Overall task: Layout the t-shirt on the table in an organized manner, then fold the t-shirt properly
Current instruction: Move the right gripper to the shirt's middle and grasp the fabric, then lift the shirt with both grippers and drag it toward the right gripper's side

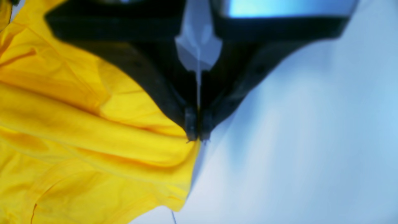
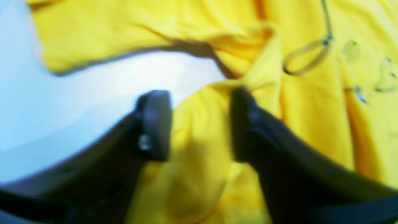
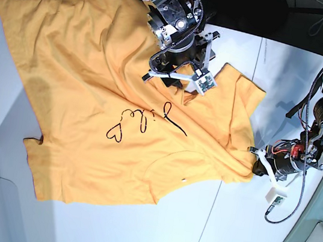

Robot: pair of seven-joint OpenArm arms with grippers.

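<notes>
Pinching the bright orange cotton t-shirt (image 3: 106, 82) at its edge, left gripper (image 1: 197, 137) jaws closed, right gripper (image 2: 200, 124) jaws spread wide over a fold, wide white table (image 3: 254, 232) beneath.

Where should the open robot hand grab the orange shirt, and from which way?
Probably the bunched fold of the t-shirt that sits between the open fingers of the right gripper. It humps up off the table, so closing straight down from above should catch it. The left gripper already pinches the shirt's edge.
</notes>
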